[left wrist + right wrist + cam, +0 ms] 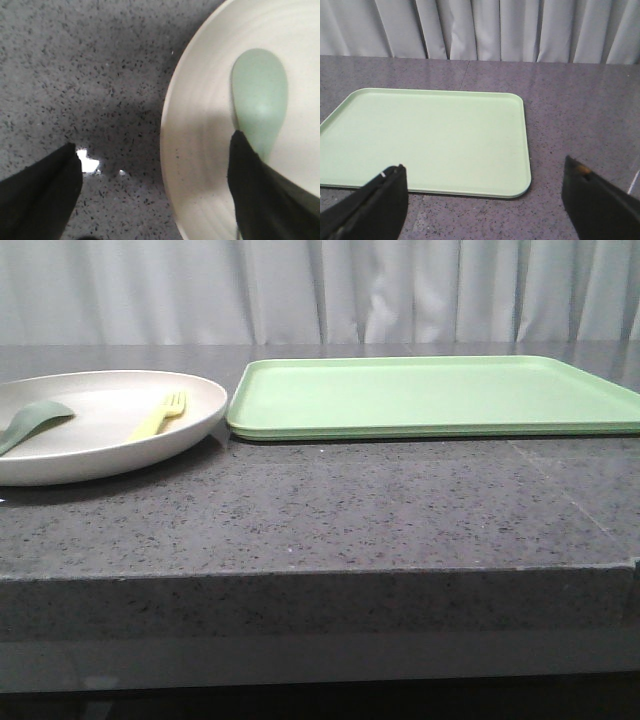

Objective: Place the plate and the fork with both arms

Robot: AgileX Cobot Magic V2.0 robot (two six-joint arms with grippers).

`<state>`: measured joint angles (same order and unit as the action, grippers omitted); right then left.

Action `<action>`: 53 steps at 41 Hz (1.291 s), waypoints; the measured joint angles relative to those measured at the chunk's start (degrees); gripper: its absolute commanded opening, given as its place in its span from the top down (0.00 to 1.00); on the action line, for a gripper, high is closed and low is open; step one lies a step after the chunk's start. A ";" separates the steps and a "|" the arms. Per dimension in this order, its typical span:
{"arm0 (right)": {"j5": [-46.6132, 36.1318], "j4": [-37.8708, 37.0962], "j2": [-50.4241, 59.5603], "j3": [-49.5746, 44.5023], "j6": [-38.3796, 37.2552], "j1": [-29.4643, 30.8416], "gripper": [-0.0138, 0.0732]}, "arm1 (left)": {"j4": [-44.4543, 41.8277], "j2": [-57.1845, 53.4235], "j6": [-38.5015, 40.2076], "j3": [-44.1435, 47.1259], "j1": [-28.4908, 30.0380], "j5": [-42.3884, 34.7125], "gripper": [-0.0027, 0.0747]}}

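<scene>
The cream-white plate [110, 445] sits at the left of the dark stone table. The pale-yellow fork [160, 417] lies in it, right of centre. A pale green spoon [32, 423] lies in it at the left. In the left wrist view my left gripper [155, 165] is open and straddles the plate's rim [185, 150], one finger over the table, the other over the spoon [260, 95]. My right gripper [485, 185] is open and empty, over the table short of the tray's near edge. Neither gripper shows in the front view.
A flat light-green tray [430, 395] lies to the right of the plate, its corner close to the plate's rim; it also shows in the right wrist view [425, 140]. White curtains hang behind the table. The table's front edge [320, 575] runs across the front view.
</scene>
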<state>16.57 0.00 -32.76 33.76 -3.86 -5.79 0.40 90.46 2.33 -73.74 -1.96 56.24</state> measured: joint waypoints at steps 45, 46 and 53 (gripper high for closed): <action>0.96 0.00 0.00 0.00 0.00 0.00 0.10 | 4.63 4.94 0.10 -0.86 0.15 -1.26 0.99; 0.96 0.00 0.00 0.00 0.00 0.00 0.10 | 5.40 4.94 0.10 -0.86 0.26 -1.26 0.99; 0.96 0.00 0.00 0.00 0.00 0.00 0.10 | 14.77 4.94 -4.58 -0.86 4.67 -0.30 0.99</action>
<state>17.53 0.00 -32.76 33.76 -3.86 -5.79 15.17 95.41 -2.25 -74.60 2.70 55.94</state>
